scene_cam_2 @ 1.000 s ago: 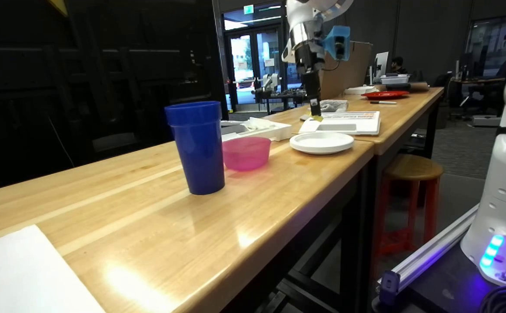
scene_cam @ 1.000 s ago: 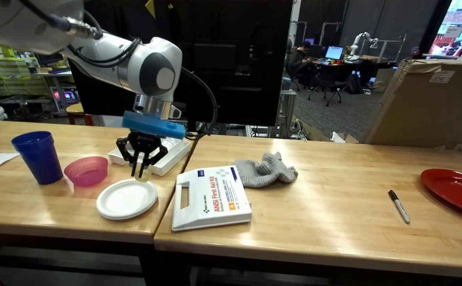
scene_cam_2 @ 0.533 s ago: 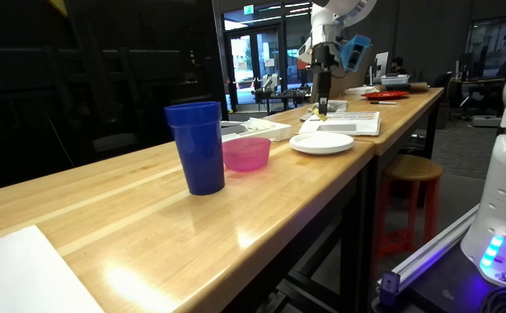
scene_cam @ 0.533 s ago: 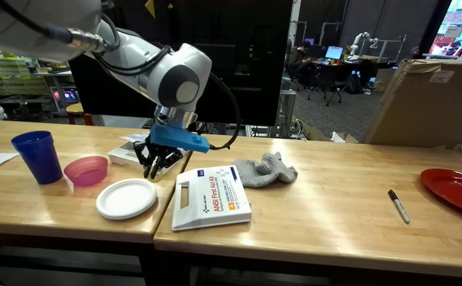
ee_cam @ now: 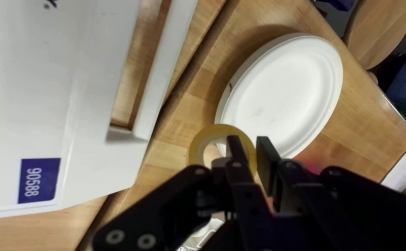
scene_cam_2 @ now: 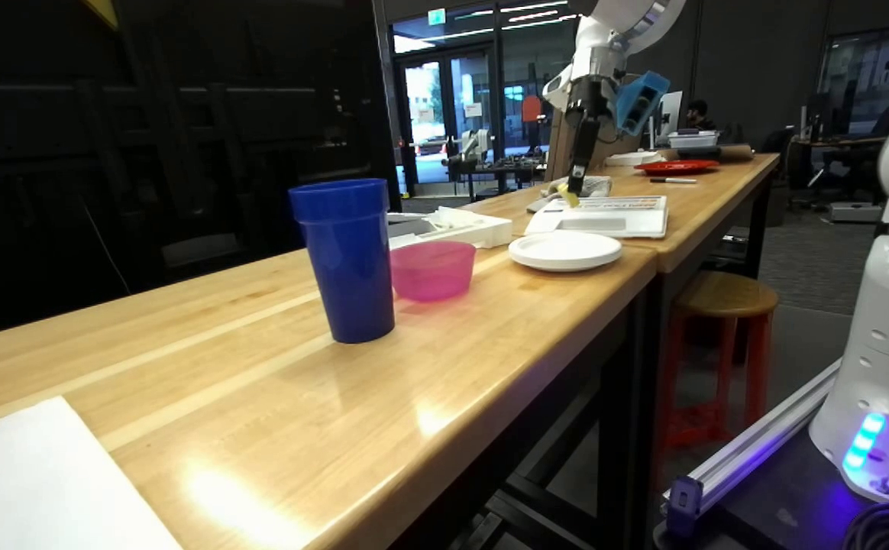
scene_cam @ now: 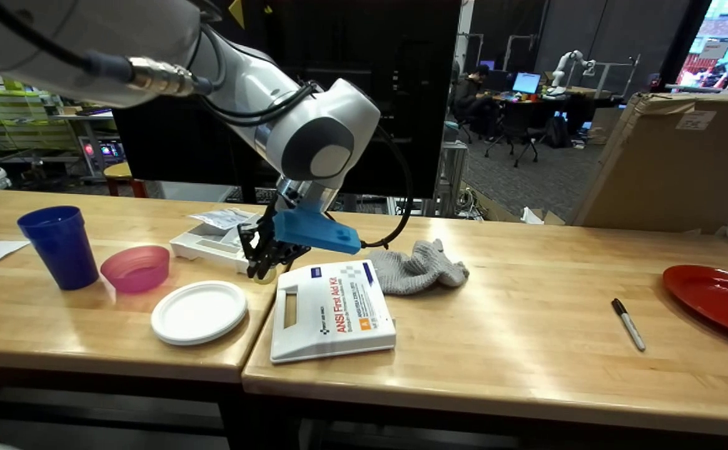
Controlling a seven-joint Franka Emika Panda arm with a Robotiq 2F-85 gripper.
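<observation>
Our gripper (ee_cam: pixel 249 142) pinches a roll of tape (ee_cam: pixel 220 130) by one side of its ring, likely because that thin wall suits narrow fingers (ee_cam: pixel 267 151); we hold it above the table (ee_cam: pixel 177 137), near the gap between the stacked plates (ee_cam: pixel 283 94) and the first aid kit (ee_cam: pixel 88 87).

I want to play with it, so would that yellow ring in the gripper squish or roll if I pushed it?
The yellow ring is probably stiff: it looks round even though the gripper pinches one side. It might roll if stood on edge, because its outline is circular. It's likely light for its size, with that big hole through it.
</observation>
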